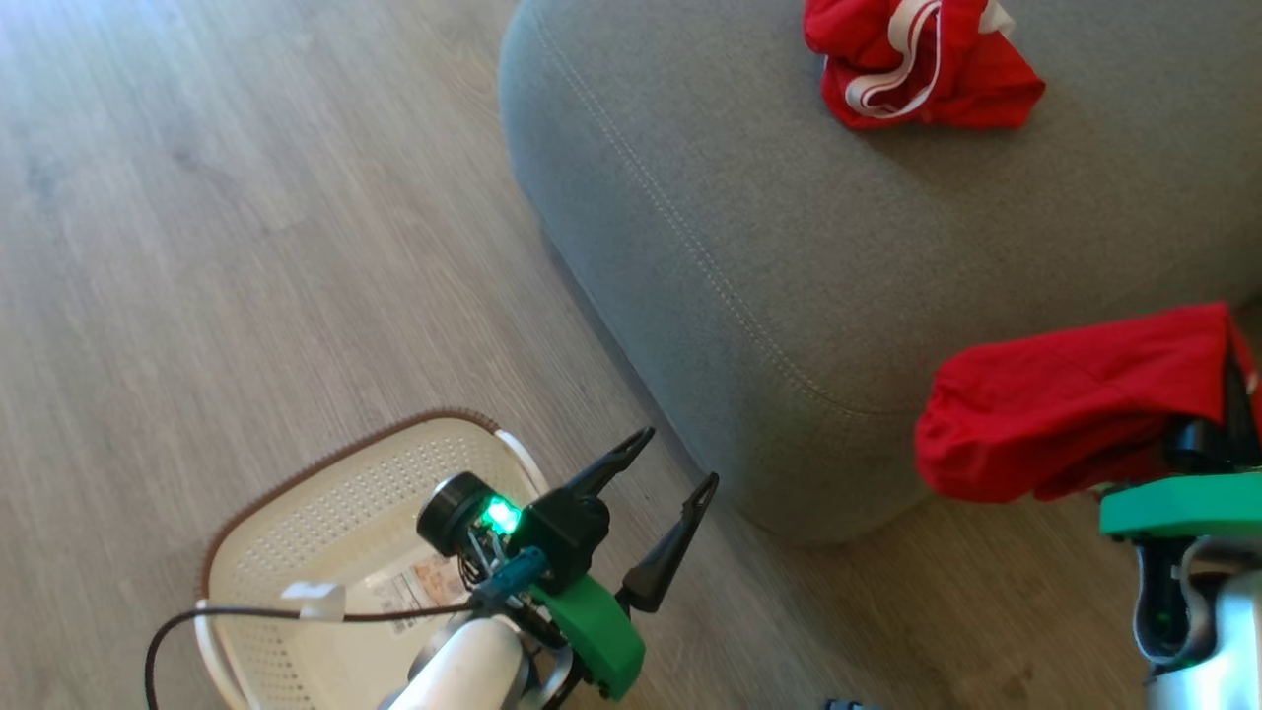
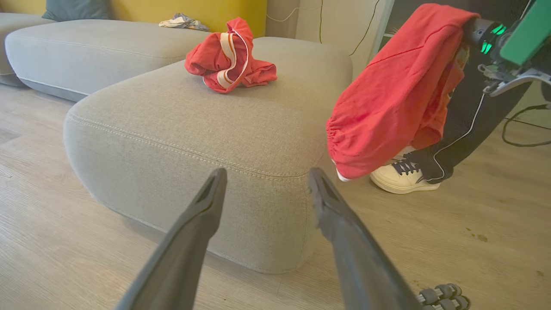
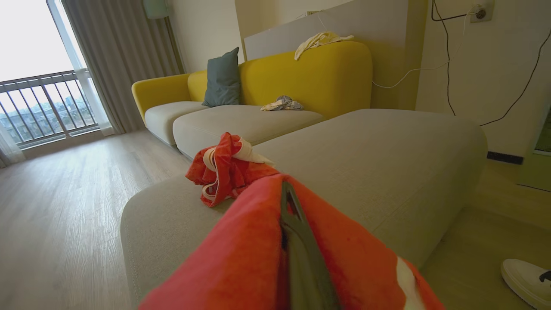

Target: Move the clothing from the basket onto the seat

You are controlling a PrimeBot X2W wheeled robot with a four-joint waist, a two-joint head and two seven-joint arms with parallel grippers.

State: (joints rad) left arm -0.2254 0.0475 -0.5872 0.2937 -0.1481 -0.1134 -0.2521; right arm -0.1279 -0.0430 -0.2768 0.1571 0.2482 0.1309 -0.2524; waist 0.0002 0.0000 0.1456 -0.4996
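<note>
i see basket [image 1: 325,513] lower left on floor; my left gripper [image 1: 678,456] just beside it, fingers spread apart; seat [image 1: 789,296] centre, striped red garment [image 1: 917,64] crumpled on top; plain red garment [image 1: 1065,404] hangs pinched in my right gripper [image 3: 287,202] by seat's near edge

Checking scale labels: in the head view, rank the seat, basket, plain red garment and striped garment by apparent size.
1. seat, largest by far.
2. basket and plain red garment: similar; the raised garment is nearer the camera, so unranked.
3. striped garment, partly cropped.
</note>
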